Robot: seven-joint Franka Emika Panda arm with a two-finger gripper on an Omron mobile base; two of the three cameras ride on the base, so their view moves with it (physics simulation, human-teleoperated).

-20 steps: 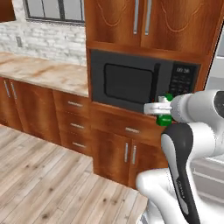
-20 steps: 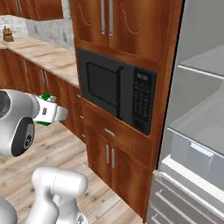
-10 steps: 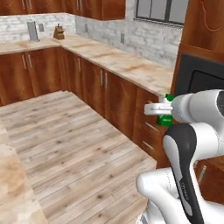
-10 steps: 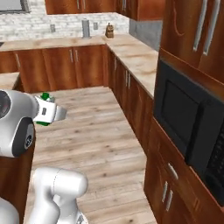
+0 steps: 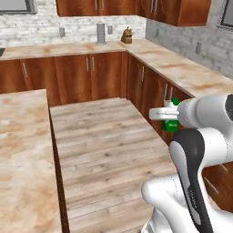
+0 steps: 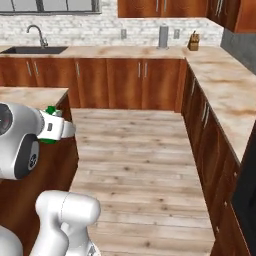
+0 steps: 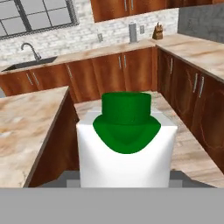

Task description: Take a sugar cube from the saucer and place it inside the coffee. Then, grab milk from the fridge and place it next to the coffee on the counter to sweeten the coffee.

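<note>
One small white milk carton with a green cap and green band (image 7: pixel 127 144) sits square in front of the hand camera, cap towards the lens, its white body close up at the bottom. The fingers (image 7: pixel 127 183) are closed on this carton from either side at a middling spread; just a sliver of grey tip shows at each lower corner of the carton.

From the left base view the carton (image 5: pixel 170 122) is mostly hidden by the white hand, with a green patch and a white edge poking out in front of it, held in the air over the plank wood floor (image 5: pixel 104 141). The right base view shows the same carton (image 6: pixel 51 125) mostly hidden behind the white hand, with green showing above and below it, just beside the corner of the near island.

The beige marble-like worktop with rusty blotches (image 6: pixel 220 95) runs along the back wall and down one side in an L, over reddish-brown cabinets. One steel sink with a curved tap (image 6: pixel 35 45) shows in the right base and hand views, while the left base view catches only its edge. One grey upright canister (image 5: pixel 100 32) and one brown knife block (image 5: pixel 126 35) stand on the back worktop in all three views. A paned window (image 7: pixel 37 15) shows best from the hand.
</note>
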